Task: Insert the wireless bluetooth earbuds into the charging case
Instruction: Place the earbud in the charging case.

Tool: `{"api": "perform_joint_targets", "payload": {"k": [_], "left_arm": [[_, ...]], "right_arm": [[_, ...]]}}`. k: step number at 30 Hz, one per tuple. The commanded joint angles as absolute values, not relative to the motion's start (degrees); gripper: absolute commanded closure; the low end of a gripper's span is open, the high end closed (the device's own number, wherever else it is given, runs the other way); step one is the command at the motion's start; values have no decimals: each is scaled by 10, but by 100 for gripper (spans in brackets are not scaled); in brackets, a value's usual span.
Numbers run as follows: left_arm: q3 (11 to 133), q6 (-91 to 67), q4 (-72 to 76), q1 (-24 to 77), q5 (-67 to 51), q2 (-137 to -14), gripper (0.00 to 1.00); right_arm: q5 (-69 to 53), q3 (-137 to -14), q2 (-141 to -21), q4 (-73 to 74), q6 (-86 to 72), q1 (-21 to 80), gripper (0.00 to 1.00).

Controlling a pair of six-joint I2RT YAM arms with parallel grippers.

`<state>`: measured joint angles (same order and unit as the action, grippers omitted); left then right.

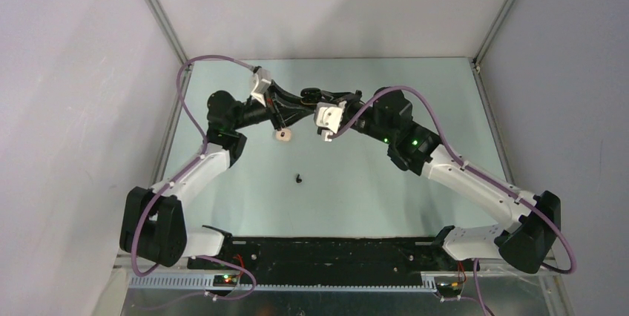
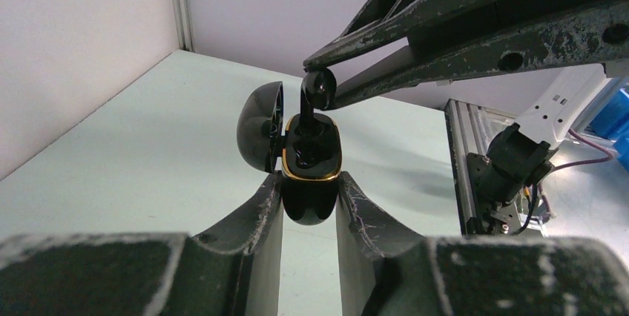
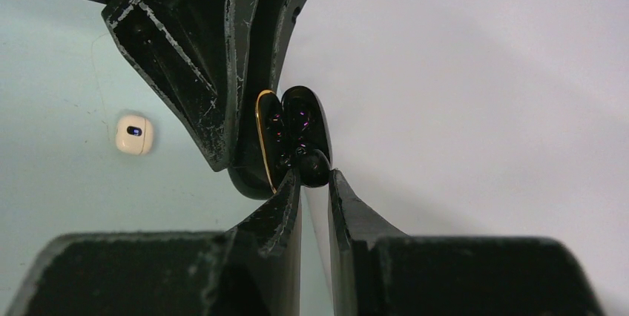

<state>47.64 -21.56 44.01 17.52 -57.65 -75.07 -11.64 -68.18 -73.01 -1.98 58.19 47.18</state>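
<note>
My left gripper (image 2: 310, 184) is shut on a glossy black charging case (image 2: 311, 201) with a gold rim, held in the air with its lid (image 2: 259, 134) open toward the back. My right gripper (image 3: 315, 175) is shut on a black earbud (image 3: 314, 166) and holds it over the case. In the left wrist view the bud's head (image 2: 319, 87) sits between the right fingertips and its stem reaches down into the case's opening. The two grippers meet at the table's far middle (image 1: 310, 96). A second black earbud (image 1: 299, 179) lies on the table.
A cream-white closed case (image 1: 283, 135) lies on the table just below the grippers; it also shows in the right wrist view (image 3: 134, 133). Grey walls close in the table at the back and both sides.
</note>
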Motion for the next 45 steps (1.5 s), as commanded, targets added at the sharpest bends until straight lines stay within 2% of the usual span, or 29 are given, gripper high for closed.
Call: {"api": "perform_joint_targets", "payload": {"k": [1,11,16,30,33,41,43,45], "left_arm": [[482,-220,470,178,-564,-745,100],[478,-216,473,178,-562,-744,100],[476,-211,474,178,-562,-744,100],[477,-200,476,178,-569,-749,100],[477,-195,476,178,-571,-750,100],[482,-167,476,178,-603,-770,100],[488,-156,476,178,-614,-776,100],[494,-145,476,178,-624,-782,100]], "right_arm": [[-125,-678,-724,-26,584,476,100],[-123,-678,-726,-24,595,479,100],[-130,-678,-718,-14,588,481,81],[-137,-684,-715,-4,562,474,59],[-154,-705,-713,43,539,460,52],[-237,-829,-727,172,327,396,31],[-272,-866,-752,212,281,375,29],[-322,-920,-791,262,234,353,32]]}}
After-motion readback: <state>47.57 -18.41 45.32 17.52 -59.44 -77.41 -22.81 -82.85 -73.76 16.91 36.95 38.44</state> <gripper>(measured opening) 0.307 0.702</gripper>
